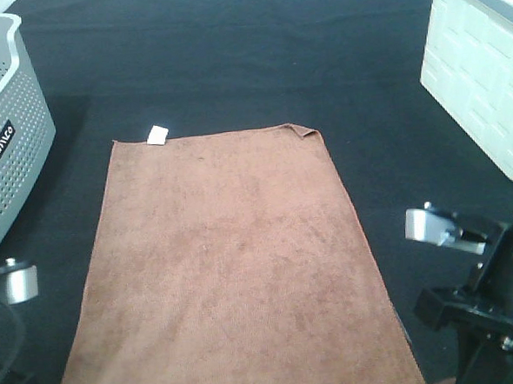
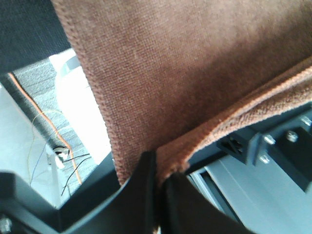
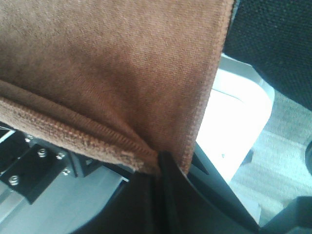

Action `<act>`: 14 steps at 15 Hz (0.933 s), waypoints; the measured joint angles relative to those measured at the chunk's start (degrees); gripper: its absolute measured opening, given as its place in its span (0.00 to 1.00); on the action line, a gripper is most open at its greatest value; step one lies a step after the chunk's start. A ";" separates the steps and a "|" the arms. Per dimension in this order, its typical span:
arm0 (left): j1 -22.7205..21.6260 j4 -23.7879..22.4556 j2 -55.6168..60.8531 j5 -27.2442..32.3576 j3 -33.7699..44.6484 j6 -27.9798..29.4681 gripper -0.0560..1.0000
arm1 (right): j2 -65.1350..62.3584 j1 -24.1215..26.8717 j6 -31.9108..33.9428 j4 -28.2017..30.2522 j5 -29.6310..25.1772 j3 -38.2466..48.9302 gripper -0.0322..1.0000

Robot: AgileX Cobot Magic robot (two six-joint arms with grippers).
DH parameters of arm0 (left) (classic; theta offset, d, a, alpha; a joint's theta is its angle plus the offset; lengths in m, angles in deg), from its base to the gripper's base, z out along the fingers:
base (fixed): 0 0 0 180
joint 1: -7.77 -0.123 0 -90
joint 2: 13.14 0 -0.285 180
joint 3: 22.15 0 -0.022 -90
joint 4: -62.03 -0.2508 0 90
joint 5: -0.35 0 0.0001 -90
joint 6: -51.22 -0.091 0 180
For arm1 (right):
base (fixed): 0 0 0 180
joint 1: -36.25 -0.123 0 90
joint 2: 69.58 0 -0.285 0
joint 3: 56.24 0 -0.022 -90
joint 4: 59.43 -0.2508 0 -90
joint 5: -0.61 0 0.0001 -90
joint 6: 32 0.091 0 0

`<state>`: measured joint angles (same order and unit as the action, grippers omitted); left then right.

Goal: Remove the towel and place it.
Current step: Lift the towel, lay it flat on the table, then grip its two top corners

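Lying spread flat down the middle of the black surface (image 1: pixel 231 54), the brown towel (image 1: pixel 235 272) runs from about halfway up the surface to its near edge. Its small white tag (image 1: pixel 157 134) sticks out at the far left corner of the cloth, and the far right corner (image 1: pixel 306 132) is turned over on itself a little.

At the near edge both arms have hold of it. The left pincer (image 2: pixel 158 168) is clamped tight on the towel's near left corner, with the hem bunched between its dark fingers (image 2: pixel 144 170). The right pincer (image 3: pixel 163 163) is closed just the same on the near right corner, the stitched edge folded into its grip. From the high camera the pincer tips themselves are out of sight below the towel's near end.

A grey perforated basket (image 1: pixel 0 129) stands at the surface's far left corner. A white box (image 1: pixel 484 74) sits along the right edge, well apart from the cloth.
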<state>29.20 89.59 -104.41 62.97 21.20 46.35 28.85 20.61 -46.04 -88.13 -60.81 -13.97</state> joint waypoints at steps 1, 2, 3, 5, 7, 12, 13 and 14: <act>0.00 0.29 -2.29 -0.69 0.00 -0.97 0.05 | 1.78 0.00 -0.40 -0.23 1.03 0.46 0.03; 0.06 1.20 -4.35 -1.20 0.00 -2.52 0.05 | 3.38 0.00 -0.46 -0.17 1.95 0.74 0.03; 0.92 2.06 -6.19 -1.89 0.00 -3.95 0.05 | 4.58 0.11 -0.46 0.34 2.52 0.80 0.03; 5.56 2.41 -9.63 -3.67 -0.06 -4.98 0.05 | 5.84 0.11 -0.57 1.60 4.35 1.03 0.03; 6.76 2.41 -10.37 -4.58 -0.06 -4.76 0.05 | 5.84 0.17 -0.63 1.78 4.53 1.03 0.03; 7.28 1.72 -10.71 -4.87 -1.09 -3.44 0.20 | 5.84 0.23 -0.63 3.38 5.16 1.03 0.32; 7.33 2.01 -10.71 -5.16 -1.26 -2.92 0.32 | 5.84 0.40 -0.52 3.61 5.21 1.03 0.45; 7.33 2.69 -10.71 -5.44 -1.38 -1.78 0.46 | 5.84 0.40 -0.34 3.84 5.27 1.03 0.56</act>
<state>36.53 92.29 -115.12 57.53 19.83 44.58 34.69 21.01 -46.39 -84.29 -55.54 -12.94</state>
